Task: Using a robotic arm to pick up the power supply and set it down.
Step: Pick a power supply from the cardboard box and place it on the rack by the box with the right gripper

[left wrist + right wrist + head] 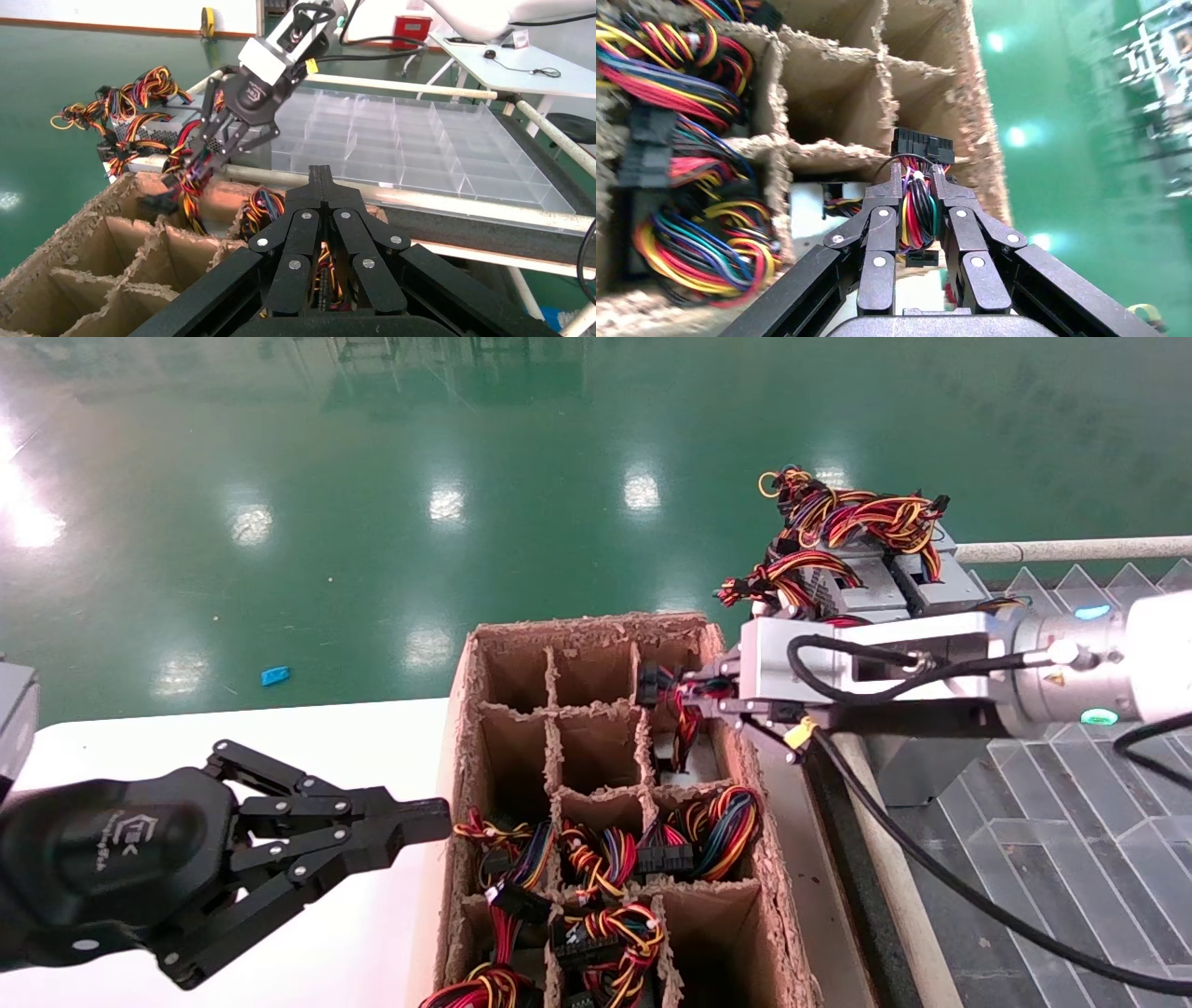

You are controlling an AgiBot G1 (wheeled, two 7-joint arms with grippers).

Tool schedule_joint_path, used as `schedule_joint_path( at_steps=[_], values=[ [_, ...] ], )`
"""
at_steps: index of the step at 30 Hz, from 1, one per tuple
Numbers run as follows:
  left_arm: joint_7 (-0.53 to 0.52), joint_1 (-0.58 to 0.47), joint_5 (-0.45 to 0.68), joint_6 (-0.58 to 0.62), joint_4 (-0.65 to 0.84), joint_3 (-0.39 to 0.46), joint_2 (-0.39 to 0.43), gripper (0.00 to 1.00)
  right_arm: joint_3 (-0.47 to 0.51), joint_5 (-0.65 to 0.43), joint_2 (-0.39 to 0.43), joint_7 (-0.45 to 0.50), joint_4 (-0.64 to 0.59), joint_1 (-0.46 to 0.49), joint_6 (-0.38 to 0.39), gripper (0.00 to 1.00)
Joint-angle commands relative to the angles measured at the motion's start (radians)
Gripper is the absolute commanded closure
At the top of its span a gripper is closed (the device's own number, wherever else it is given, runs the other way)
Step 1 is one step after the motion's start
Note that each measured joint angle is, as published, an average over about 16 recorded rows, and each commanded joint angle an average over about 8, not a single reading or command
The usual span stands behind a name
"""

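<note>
1. Right gripper (916, 184) jaws are clamped on the wire bundle (918, 210); the power supply (694, 758) sits in the cardboard box (484, 658).
2. Lift straight up, slowly, so nothing snags.
3. Left gripper (438, 822) is parked beside the box, jaws pinched shut.

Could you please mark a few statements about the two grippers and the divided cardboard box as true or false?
1. The right gripper has its fingers closed on a multicoloured wire bundle. True.
2. The left gripper is holding a grey metal power supply. False: it holds nothing, fingers shut, beside the brown divided cardboard box.
3. Every compartment of the box is filled. False: several far compartments are empty.
4. More grey metal power supplies are stacked beyond the box. True.
</note>
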Motion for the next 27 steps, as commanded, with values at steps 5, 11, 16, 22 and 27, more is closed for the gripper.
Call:
schedule_joint_path(
  at_steps=[5,11,16,22,27],
  values=[
    [0.0,0.0,0.0,0.0,0.0,0.0,0.0,1.0,0.014,0.012,0.001,-0.073,0.004,0.041,-0.005,1.0],
    [0.0,0.0,0.0,0.0,0.0,0.0,0.0,1.0,0.059,0.098,0.017,-0.13,0.006,0.082,-0.024,1.0],
    [0.0,0.0,0.0,0.0,0.0,0.0,0.0,1.0,0.104,0.216,0.047,-0.21,0.005,0.113,-0.086,1.0],
    [0.0,0.0,0.0,0.0,0.0,0.0,0.0,1.0,0.161,0.318,0.097,-0.309,0.004,0.139,-0.135,1.0],
    [0.0,0.0,0.0,0.0,0.0,0.0,0.0,1.0,0.204,0.366,0.134,-0.364,0.004,0.143,-0.135,1.0]
  ],
)
